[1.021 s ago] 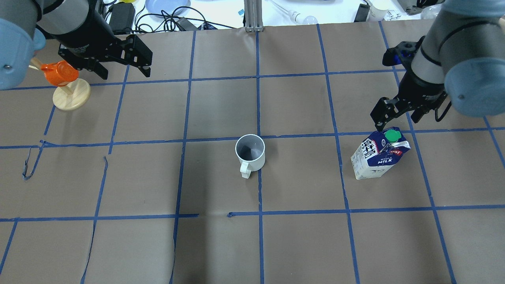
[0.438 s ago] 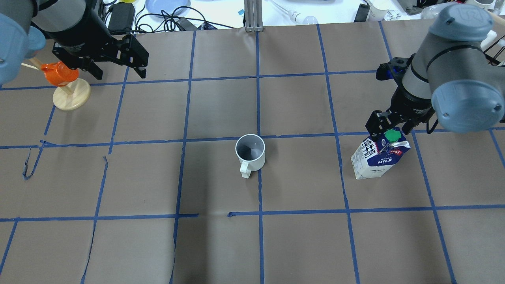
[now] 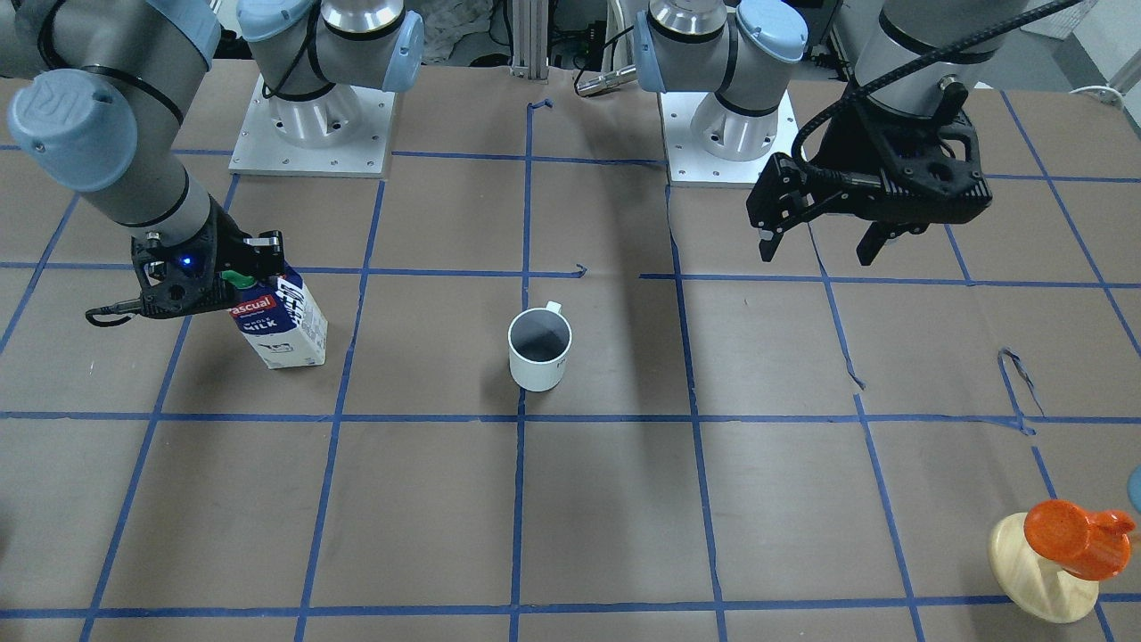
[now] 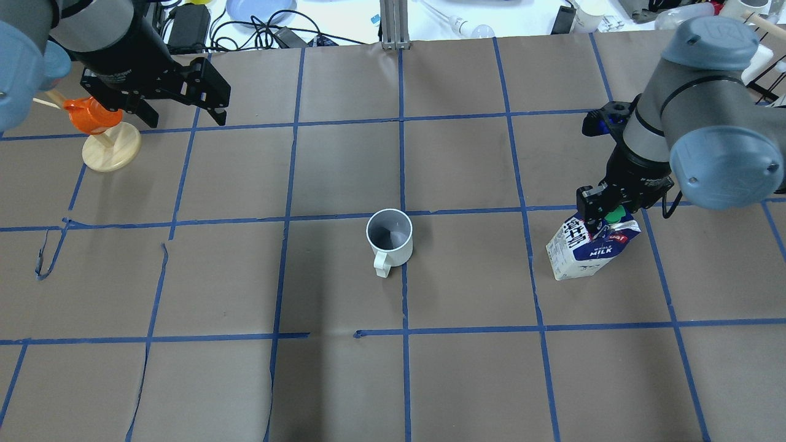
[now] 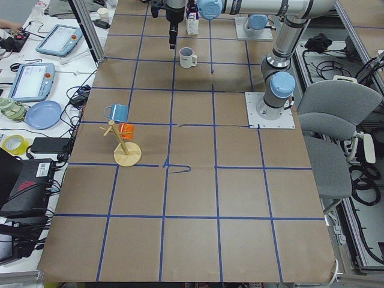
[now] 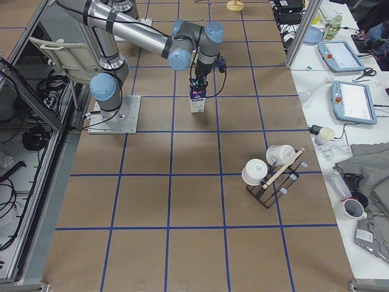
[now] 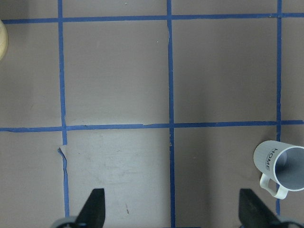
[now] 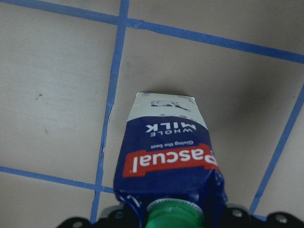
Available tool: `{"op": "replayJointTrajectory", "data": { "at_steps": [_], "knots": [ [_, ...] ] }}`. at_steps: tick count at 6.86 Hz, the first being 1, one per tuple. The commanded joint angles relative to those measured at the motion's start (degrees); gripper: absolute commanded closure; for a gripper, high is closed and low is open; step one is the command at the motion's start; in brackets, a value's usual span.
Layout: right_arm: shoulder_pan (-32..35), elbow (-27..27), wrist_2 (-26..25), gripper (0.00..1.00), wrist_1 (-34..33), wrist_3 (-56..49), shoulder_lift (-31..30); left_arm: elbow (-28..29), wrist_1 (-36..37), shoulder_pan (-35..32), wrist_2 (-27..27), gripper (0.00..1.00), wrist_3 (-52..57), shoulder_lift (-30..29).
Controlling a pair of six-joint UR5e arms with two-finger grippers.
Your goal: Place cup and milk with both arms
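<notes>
The white cup (image 4: 389, 236) stands upright at the table's middle, handle toward the robot; it also shows in the front view (image 3: 539, 349) and at the left wrist view's right edge (image 7: 280, 166). The milk carton (image 4: 583, 252) stands upright to the right, also in the front view (image 3: 281, 330) and the right wrist view (image 8: 166, 156). My right gripper (image 4: 605, 212) is low over the carton's gable top, jaws apart on either side of it near the green cap. My left gripper (image 4: 184, 118) hangs open and empty at the far left, well away from the cup.
A wooden peg stand (image 4: 110, 150) with an orange cup (image 4: 92, 115) stands just left of my left gripper. A rack with white cups (image 6: 273, 173) sits at the table's far right end. Cables and a blue plate (image 4: 258, 9) lie beyond the far edge.
My right gripper has come down and toward the carton, from above and behind it to straddling its top. My left gripper has shifted slightly left. Cup and carton have not moved.
</notes>
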Motion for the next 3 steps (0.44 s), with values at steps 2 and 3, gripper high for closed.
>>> {"op": "replayJointTrajectory", "data": {
  "at_steps": [2,3],
  "knots": [
    [1.2,-7.1,0.4,0.63,3.3,5.9,1.4,-0.2,0.0,0.0,0.0,0.0,0.0,0.0],
    [3.8,-11.9,2.7,0.63,3.5,10.5,4.1,-0.3,0.0,0.0,0.0,0.0,0.0,0.0]
  ]
}}
